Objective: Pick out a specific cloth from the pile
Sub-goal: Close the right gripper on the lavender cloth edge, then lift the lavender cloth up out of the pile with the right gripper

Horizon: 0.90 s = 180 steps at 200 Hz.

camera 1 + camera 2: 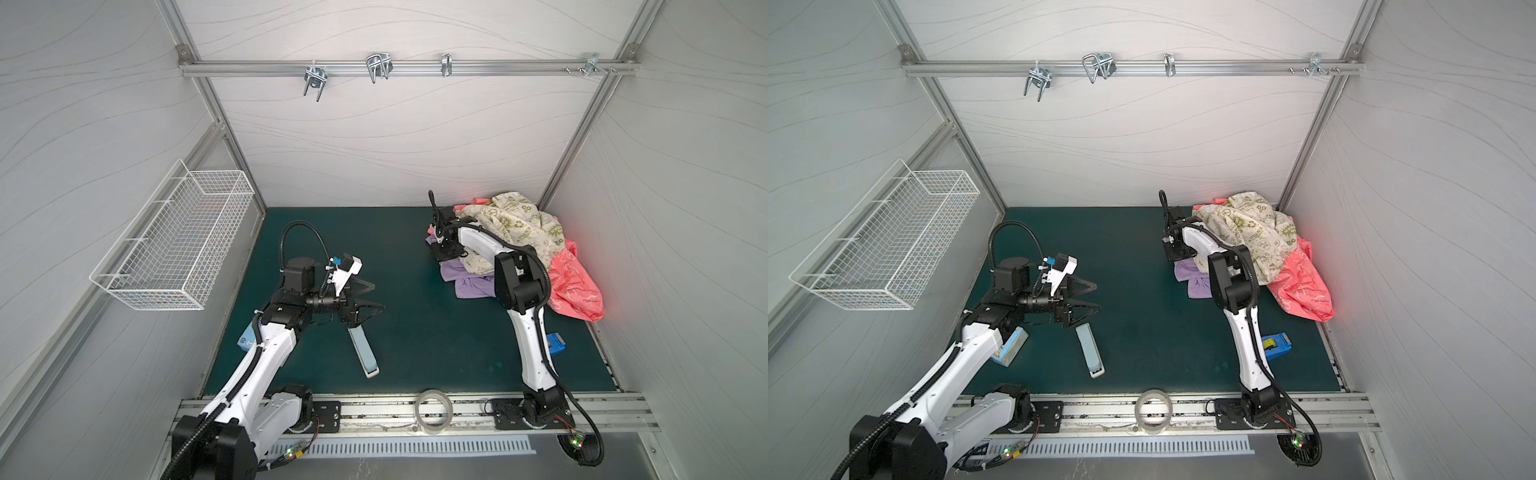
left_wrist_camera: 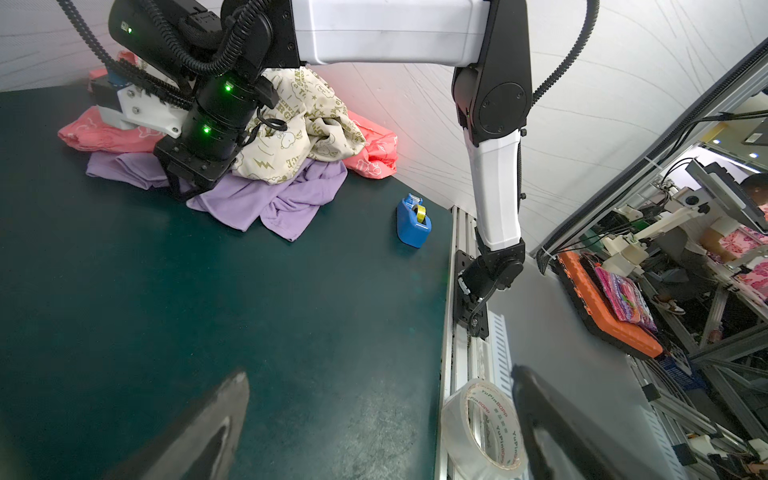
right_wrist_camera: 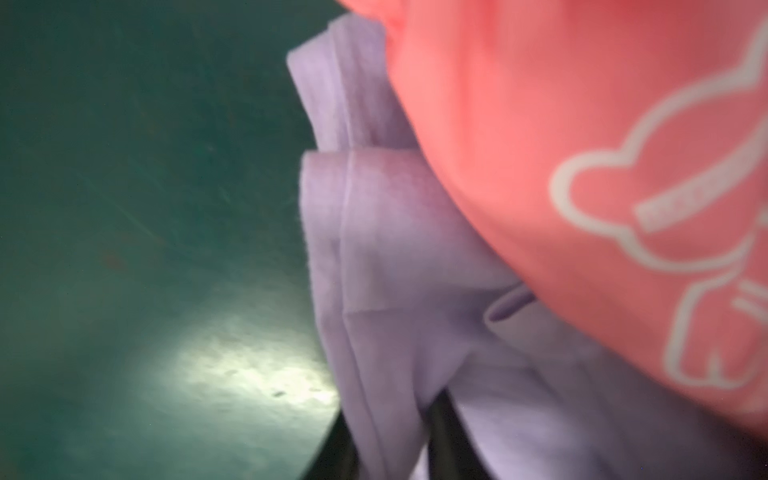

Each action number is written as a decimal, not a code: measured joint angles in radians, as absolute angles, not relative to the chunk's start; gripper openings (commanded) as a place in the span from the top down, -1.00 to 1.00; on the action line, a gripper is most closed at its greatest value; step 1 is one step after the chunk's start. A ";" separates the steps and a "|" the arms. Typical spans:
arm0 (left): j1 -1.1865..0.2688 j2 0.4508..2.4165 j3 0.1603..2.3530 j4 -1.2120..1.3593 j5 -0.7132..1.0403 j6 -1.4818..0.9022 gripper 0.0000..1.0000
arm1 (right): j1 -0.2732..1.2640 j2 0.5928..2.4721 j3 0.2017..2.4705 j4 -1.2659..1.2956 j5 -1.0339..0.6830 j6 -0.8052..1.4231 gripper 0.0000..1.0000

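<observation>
Cloth: the lilac cloth (image 1: 467,279) (image 1: 1187,272) (image 2: 272,203) (image 3: 395,249) lies crumpled and low on the green bench (image 1: 399,332), at the foot of the pile (image 1: 528,245).
Place: it is on the pile's side facing the bench's middle. Its inner part is tucked under the cream cloth (image 1: 515,226) and the pink cloth (image 3: 540,124).
Long axis: in both top views the visible strip runs along the pile's edge, from the back of the bench toward the front. A bunched, twisted end points at the front rail.
Surface: folded in several layers, with a hem seam showing in the right wrist view.
Right hand: the right hand (image 1: 445,250) (image 2: 183,189) (image 3: 395,440) points down into the back end of the cloth. It is clenched on a lilac fold that stands between its 2 dark fingers (image 3: 446,432).
Right arm: its base is on the front rail. The lower link rises toward the back, the elbow hangs above the cloth's front end, and the forearm reaches back and left with the wrist bent down.
Left hand: the left hand (image 1: 379,297) (image 1: 1098,297) (image 2: 378,386) is released and empty. Its 2 fingers are spread wide, above the bench's left half, well apart from the pile.
Left arm: it is folded at the elbow, and the hand points toward the right.
Nearby: a blue tape dispenser (image 1: 555,343) (image 2: 413,222) stands on the bench in front of the pile, apart from the cloth.
</observation>
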<state>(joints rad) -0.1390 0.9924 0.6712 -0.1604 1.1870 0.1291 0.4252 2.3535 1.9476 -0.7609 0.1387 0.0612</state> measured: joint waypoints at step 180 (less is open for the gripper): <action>-0.174 0.917 0.671 -0.162 1.185 0.139 -0.98 | 0.404 1.844 1.959 -0.791 0.159 0.060 1.00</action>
